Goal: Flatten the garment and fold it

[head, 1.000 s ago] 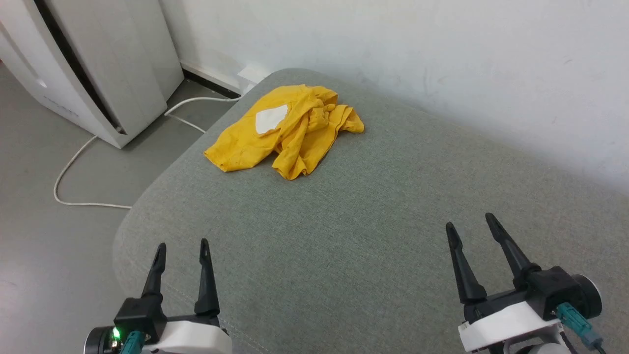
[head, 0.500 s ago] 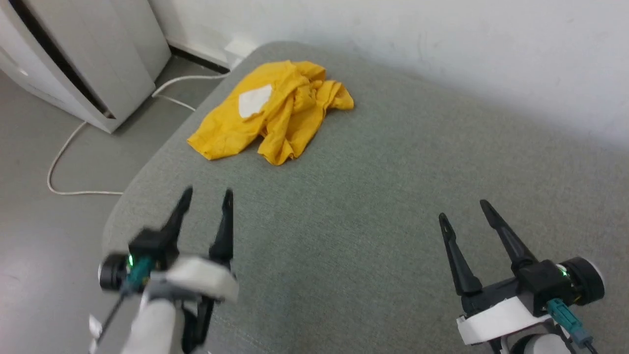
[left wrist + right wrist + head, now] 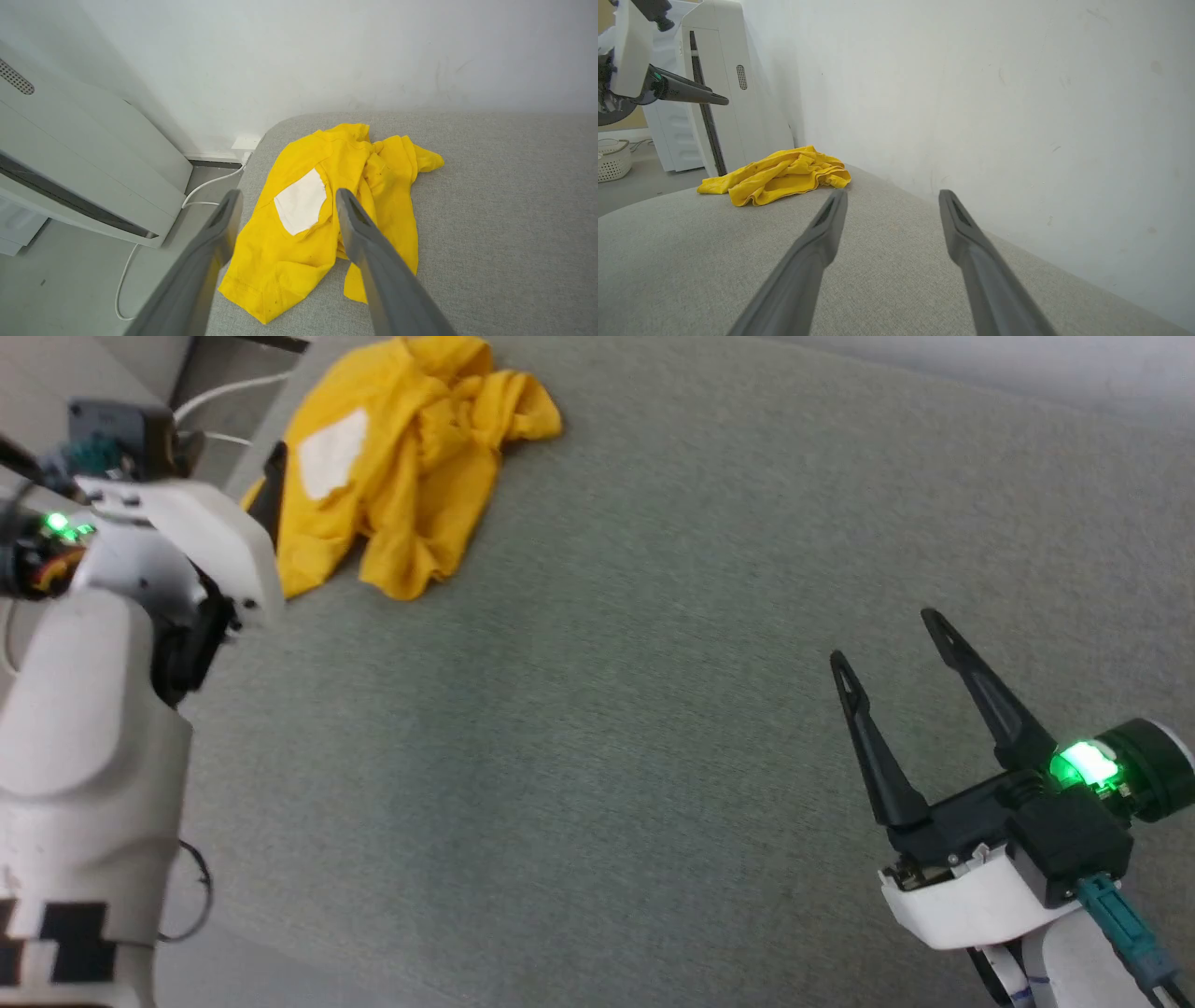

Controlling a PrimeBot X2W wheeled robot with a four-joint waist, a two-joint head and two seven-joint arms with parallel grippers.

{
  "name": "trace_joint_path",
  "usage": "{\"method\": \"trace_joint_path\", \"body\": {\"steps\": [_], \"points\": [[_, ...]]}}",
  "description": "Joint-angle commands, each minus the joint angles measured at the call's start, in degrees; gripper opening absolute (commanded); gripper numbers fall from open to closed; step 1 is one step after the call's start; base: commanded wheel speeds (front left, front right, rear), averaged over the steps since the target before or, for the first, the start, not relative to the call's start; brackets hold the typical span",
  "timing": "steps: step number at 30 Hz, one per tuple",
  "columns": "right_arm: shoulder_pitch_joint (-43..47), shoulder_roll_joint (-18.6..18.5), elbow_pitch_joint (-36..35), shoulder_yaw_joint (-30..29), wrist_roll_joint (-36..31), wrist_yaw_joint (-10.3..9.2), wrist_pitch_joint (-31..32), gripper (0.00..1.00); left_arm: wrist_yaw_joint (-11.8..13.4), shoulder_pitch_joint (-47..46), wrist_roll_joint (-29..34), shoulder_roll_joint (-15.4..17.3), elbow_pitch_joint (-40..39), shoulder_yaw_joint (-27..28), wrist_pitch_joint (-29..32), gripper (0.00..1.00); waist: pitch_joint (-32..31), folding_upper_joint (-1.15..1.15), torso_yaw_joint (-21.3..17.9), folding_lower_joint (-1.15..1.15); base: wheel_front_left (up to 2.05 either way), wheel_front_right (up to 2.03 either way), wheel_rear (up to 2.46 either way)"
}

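The two long dark fingers [image 3: 364,242] of the left gripper [image 3: 288,196] are standing wide apart and are holding nothing. In the left wrist view they are framing the garment [image 3: 280,266], a mustard-yellow soft cotton T-shirt, and its white square patch [image 3: 301,200] is showing between them. The right wrist view is showing this gripper raised in the air near the edge of the shirt, not touching it. The fingers [image 3: 878,756] of the right gripper [image 3: 885,637] are also spread open and empty. They are hovering low over bare fabric, well apart from the shirt.

The T-shirt is lying in a crumpled heap near a rounded corner of the grey-green upholstered surface [image 3: 653,709]. Its layers are overlapping and one part is bunching into twisted folds. I cannot see any printed face.

In my judgement the task is only beginning. Nothing is flattened and no fold is made, so the grasping, the spreading and all the folding are waiting to be done.

The surface is woven and padded, perhaps a bed or a wide cushion, and it is running along a pale wall [image 3: 971,93]. Beside its corner, a tall white appliance with a dark slit [image 3: 70,154] is standing on the grey floor [image 3: 70,289]. A white cable [image 3: 122,284] is trailing there, and a white basket [image 3: 612,161] is sitting farther off.
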Motion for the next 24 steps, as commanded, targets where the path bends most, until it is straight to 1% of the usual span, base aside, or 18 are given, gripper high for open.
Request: {"method": "trace_joint_path", "body": {"steps": [1,2,3,5,8,11,13,15,18,22,23,24], "points": [[-1.16,0.12,-1.04,0.22,-0.32,-0.11,-0.09,1.0,-0.38,-2.51,-2.68,1.12,1.61,-2.41,2.24,1.0,7.8,0.0,-7.69,-0.02,0.0,0.0,0.0],[-1.54,0.19,-1.57,0.19,-0.37,-0.11,-0.03,1.0,-0.39,-3.97,-4.95,2.18,2.3,-4.37,3.73,1.0,8.57,0.0,-8.38,-0.02,0.0,0.0,0.0],[-1.54,0.19,-1.57,0.19,-0.37,-0.11,-0.03,1.0,-0.39,-3.97,-4.95,2.18,2.3,-4.37,3.73,1.0,8.57,0.0,-8.38,-0.02,0.0,0.0,0.0],[-2.11,0.47,-2.43,0.0,-0.25,-0.11,0.14,1.0,-0.4,-6.39,-9.99,5.21,2.21,-9.1,5.87,1.0,10.26,0.0,-9.92,-0.02,0.0,0.0,0.0],[-2.49,0.19,-2.42,-0.73,-0.4,-0.11,0.21,1.0,-0.41,-8.86,-16.91,10.06,2.5,-14.71,10.54,1.0,12.48,0.0,-11.73,-0.02,0.0,0.0,0.0],[-2.64,0.38,-2.5,-1.3,-0.29,-0.11,0.11,1.0,-0.42,-10.72,-23.25,13.71,3.89,-17.36,16.65,1.0,14.27,0.0,-13.17,-0.02,0.0,0.0,0.0],[-2.75,0.63,-2.47,-1.4,-0.29,-0.11,0.03,1.0,-0.42,-11.44,-27.61,14.81,5.79,-17.59,21.63,1.0,15.02,0.0,-13.85,-0.02,0.0,0.0,0.0],[-2.78,1.09,-2.32,-1.46,-0.28,-0.11,-0.04,1.0,-0.42,-12.11,-30.64,15.53,7.3,-17.52,25.48,1.0,15.46,0.0,-14.34,-0.02,0.0,0.0,0.0],[-3.16,1.37,-2.0,-1.05,-0.39,-0.11,-0.12,1.0,-0.42,-12.6,-33.69,17.13,8.04,-17.84,28.46,1.0,15.99,0.0,-15.13,-0.02,0.0,0.0,0.0],[-3.53,1.64,-2.02,-1.57,-0.47,-0.11,-0.2,1.0,-0.42,-11.2,-37.22,18.79,8.02,-19.98,31.85,1.0,16.4,0.0,-15.27,-0.02,0.0,0.0,0.0],[-3.58,1.72,-2.0,-1.7,-0.53,-0.11,-0.21,1.0,-0.42,-10.77,-38.49,18.93,7.99,-20.26,32.86,0.71,16.46,0.0,-15.2,-0.02,0.0,0.0,0.0],[-3.63,1.8,-1.91,-1.8,-0.62,-0.11,-0.22,1.0,-0.42,-10.42,-39.67,19.07,7.86,-20.46,33.51,0.23,16.44,0.0,-15.12,-0.02,0.0,0.0,0.0]]}}
